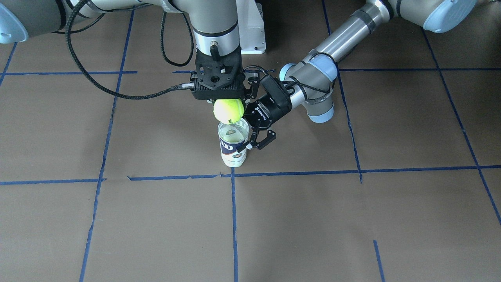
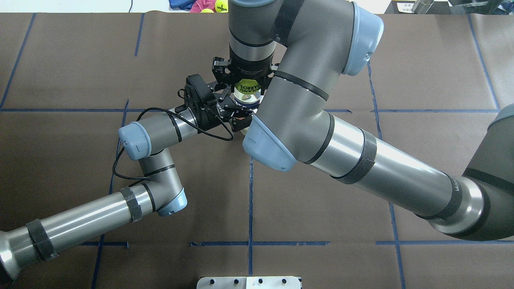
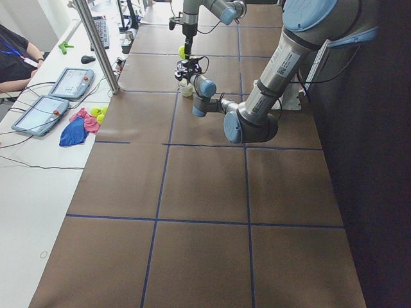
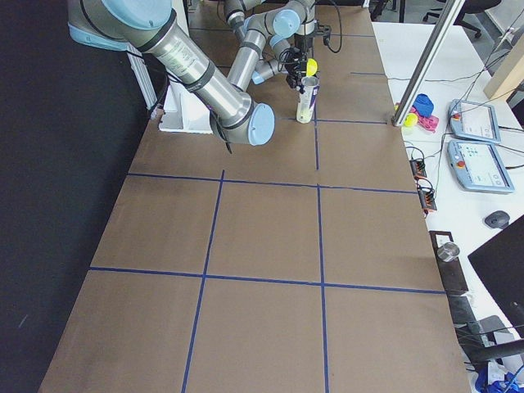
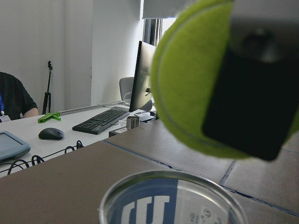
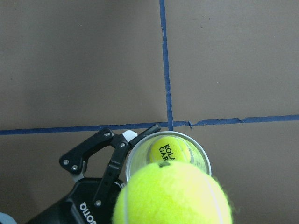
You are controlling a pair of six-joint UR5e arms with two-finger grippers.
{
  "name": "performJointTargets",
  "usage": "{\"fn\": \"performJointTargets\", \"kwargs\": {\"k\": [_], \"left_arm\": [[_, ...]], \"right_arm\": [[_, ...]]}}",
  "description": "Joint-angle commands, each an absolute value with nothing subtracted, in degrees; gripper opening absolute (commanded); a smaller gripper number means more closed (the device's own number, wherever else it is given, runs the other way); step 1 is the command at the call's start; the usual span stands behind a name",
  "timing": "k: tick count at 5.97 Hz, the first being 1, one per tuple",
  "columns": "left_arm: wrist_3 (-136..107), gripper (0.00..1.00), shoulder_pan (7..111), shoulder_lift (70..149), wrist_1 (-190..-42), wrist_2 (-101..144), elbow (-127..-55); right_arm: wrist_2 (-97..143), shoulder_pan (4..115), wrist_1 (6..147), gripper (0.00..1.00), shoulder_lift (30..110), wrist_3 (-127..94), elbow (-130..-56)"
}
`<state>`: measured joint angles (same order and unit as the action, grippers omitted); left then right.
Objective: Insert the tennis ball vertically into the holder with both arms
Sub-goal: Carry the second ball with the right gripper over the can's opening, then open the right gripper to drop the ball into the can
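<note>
Right pincer [image 1: 229,105] | clamps fuzzy neon-yellow tennis ball [image 6: 173,193] | above clear holder [image 1: 233,152]

I see a fuzzy felt tennis ball [image 1: 228,110], a glossy clear plastic holder [image 1: 233,145], and matt brown paper over the desk [image 1: 352,219].

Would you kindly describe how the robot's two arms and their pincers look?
Both the left arm and the right arm are grey metal tubes with light-blue joint caps and black straps. Each ends in a black two-finger pincer; the left pincer carries white lettering. A braided black cable loops to the right pincer, and a thin black cable trails along the left arm.
</note>
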<state>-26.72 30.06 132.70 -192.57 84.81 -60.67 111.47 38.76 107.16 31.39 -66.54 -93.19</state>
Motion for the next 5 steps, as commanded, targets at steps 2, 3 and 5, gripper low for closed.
{"fn": "performJointTargets", "kwargs": {"k": [2, 3, 5], "left_arm": [[-26.72, 0.87, 30.06, 132.71, -192.57, 84.81, -60.65], [-26.72, 0.87, 30.06, 132.71, -192.57, 84.81, -60.73], [-26.72, 0.87, 30.06, 132.89, -192.57, 84.81, -60.73]], "right_arm": [[111.27, 38.58, 107.05, 0.99, 31.38, -65.39, -92.81], [111.27, 38.67, 107.05, 0.99, 31.38, -64.87, -92.81], [112.05, 39.80, 107.05, 0.99, 31.46, -62.08, -93.16]]}}
